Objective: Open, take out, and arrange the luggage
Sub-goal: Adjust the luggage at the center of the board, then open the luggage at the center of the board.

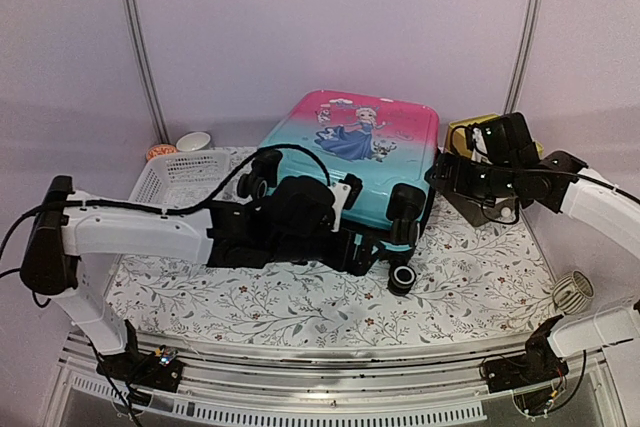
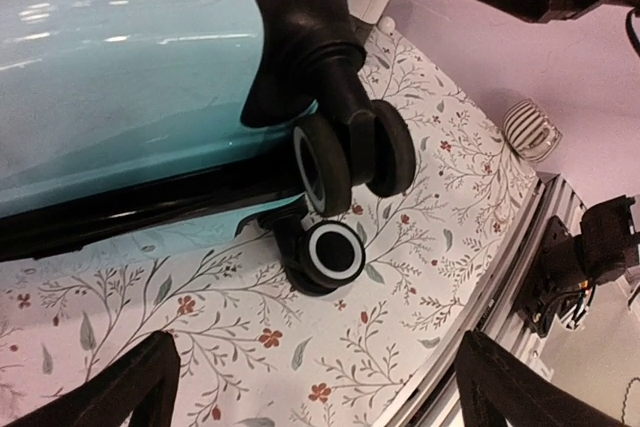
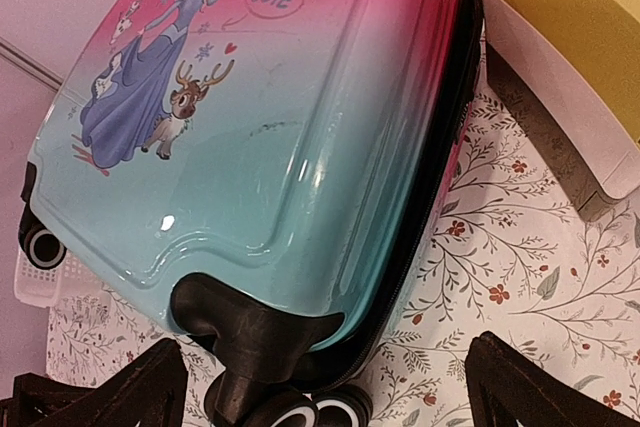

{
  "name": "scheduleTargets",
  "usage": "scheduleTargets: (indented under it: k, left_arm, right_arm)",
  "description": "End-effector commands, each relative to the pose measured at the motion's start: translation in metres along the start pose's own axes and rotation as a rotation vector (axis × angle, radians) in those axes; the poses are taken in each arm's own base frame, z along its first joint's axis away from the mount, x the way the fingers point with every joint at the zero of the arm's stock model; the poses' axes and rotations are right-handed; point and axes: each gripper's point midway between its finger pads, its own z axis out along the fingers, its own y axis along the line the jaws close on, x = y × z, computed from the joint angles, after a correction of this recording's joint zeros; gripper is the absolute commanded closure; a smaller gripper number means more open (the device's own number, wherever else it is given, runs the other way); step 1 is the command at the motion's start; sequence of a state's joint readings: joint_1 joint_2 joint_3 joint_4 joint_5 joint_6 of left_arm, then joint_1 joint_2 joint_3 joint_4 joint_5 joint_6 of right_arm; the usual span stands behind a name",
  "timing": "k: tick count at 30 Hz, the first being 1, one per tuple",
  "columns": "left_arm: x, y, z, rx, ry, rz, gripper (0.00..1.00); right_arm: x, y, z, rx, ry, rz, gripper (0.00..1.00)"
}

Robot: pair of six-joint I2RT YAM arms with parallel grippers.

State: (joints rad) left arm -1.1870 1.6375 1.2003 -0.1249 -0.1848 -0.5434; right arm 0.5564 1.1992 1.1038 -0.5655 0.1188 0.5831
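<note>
Your left gripper (image 1: 362, 250) hangs well above the flowered cloth (image 1: 300, 307) at the suitcase's near right corner. Its fingers are spread wide and hold nothing, and the wrist view shows its gripper (image 2: 325, 397) facing the black wheels (image 2: 340, 162) without touching them. Your right gripper (image 1: 443, 173) is just as wide apart and empty. It is poised above the suitcase's right side, close to the yellow-topped box (image 1: 470, 129), and in its own view that gripper (image 3: 335, 397) frames the same wheel corner from above. I judge that both are placed this way to work the black zipper band (image 3: 440, 167). The band runs round the shell's edge and looks closed all along the stretch you can see. No zipper pull shows in any view, so you have to find it before anything can open. The suitcase (image 1: 385, 182) lies flat on its back near the back of the table, with the printed face up. The white basket (image 1: 165, 175) is on its left and the box on its right, with a strip of cloth showing between case and box. Whether its far left corner touches the basket you cannot tell. Its long axis runs roughly from you toward the far wall, a little askew. The turquoise wheel end points at the arms and the pink top end points away. That puts the side runs of the zipper within reach of each arm, while the far end sits furthest from both.
</note>
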Motion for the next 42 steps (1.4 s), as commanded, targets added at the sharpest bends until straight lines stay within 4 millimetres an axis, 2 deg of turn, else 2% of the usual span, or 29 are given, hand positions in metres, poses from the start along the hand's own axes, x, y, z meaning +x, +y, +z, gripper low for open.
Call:
scheduleTargets:
  k: [1, 9, 17, 20, 21, 24, 33, 36, 40, 42]
  left_arm:
    - [-0.026, -0.027, 0.014, 0.051, -0.102, -0.047, 0.02]
    - [-0.014, -0.031, 0.052, 0.058, -0.103, -0.077, 0.02]
    - [-0.013, -0.036, 0.078, 0.062, -0.110, -0.103, 0.02]
    - [-0.018, -0.035, 0.082, 0.048, -0.125, -0.107, 0.02]
    - [-0.010, -0.032, 0.091, 0.036, -0.109, -0.101, 0.02]
    - [-0.007, -0.029, 0.102, 0.019, -0.102, -0.103, 0.02]
    - [-0.014, -0.028, 0.127, -0.012, -0.105, -0.099, 0.03]
    - [-0.022, -0.019, 0.128, -0.045, -0.129, -0.086, 0.13]
    - [-0.032, -0.008, 0.121, -0.087, -0.161, -0.051, 0.43]
    - [-0.032, -0.004, 0.116, -0.101, -0.163, -0.033, 0.54]
  right_arm:
    - [0.001, 0.002, 0.000, -0.047, -0.007, -0.001, 0.01]
    - [0.003, -0.005, 0.001, -0.040, -0.015, -0.012, 0.01]
    - [0.002, -0.010, 0.000, -0.028, -0.026, -0.016, 0.01]
    - [0.002, -0.012, -0.002, -0.027, -0.033, -0.015, 0.01]
    - [0.002, -0.013, -0.002, -0.026, -0.035, -0.013, 0.01]
    - [0.003, -0.014, -0.003, -0.026, -0.037, -0.008, 0.01]
    - [0.008, -0.018, 0.000, -0.022, -0.025, -0.002, 0.01]
    - [0.011, -0.021, 0.003, -0.013, -0.017, 0.001, 0.01]
    - [0.013, -0.025, 0.005, -0.006, -0.012, 0.007, 0.01]
    - [0.013, -0.026, 0.005, -0.003, -0.012, 0.010, 0.01]
